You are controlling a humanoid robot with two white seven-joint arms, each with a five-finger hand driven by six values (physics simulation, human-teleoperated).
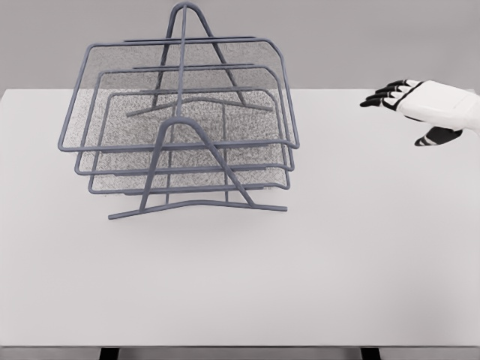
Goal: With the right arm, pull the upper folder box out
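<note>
A grey wire rack (180, 127) with three stacked mesh trays stands on the white table at the upper left of the head view. The upper tray (112, 90) is the widest and sits level in the frame above the other two. My right hand (409, 105) hovers at the far right, well away from the rack, with black-tipped fingers (382, 94) stretched out toward the left and nothing in them. My left arm does not show.
The white table (300, 285) spreads wide in front of and to the right of the rack. Its front edge runs along the bottom of the view. A grey wall lies behind.
</note>
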